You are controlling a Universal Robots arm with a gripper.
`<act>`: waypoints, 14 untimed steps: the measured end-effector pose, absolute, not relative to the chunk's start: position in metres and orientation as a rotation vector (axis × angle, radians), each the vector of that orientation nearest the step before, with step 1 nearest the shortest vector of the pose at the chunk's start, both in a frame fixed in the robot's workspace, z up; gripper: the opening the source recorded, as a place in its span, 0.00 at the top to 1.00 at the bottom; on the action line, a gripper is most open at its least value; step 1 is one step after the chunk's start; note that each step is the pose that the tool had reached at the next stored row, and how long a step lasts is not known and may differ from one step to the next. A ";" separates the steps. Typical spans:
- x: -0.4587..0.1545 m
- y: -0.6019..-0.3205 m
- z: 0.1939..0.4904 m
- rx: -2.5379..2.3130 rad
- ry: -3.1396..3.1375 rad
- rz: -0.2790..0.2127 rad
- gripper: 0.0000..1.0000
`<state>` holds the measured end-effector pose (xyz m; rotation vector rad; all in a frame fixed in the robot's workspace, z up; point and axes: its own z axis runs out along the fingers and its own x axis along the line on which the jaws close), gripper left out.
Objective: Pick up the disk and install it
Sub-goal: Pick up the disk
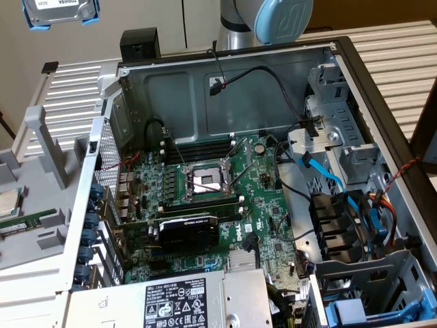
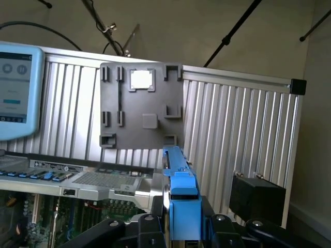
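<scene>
— What's sitting on that ribbed metal table [image 1: 403, 61]?
— Open computer case [image 1: 205, 89] in the middle, grey plastic fixture [image 1: 41, 137] just beside it at the exterior view's left, black box [image 1: 139, 43] near the far edge.

The disk [image 1: 60, 12] is cut off by the exterior view's edge; the end effector [image 2: 182, 232] is cropped in wrist view.

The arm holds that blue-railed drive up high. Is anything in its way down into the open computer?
Nothing visible stands between the disk, clamped in the gripper, and the open computer case. Down by the drive cage at the exterior view's right, loose blue cables might crowd it.
</scene>
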<state>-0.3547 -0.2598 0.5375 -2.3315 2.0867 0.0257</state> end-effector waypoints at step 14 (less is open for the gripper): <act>-0.327 -0.261 0.538 -2.332 2.087 0.026 0.64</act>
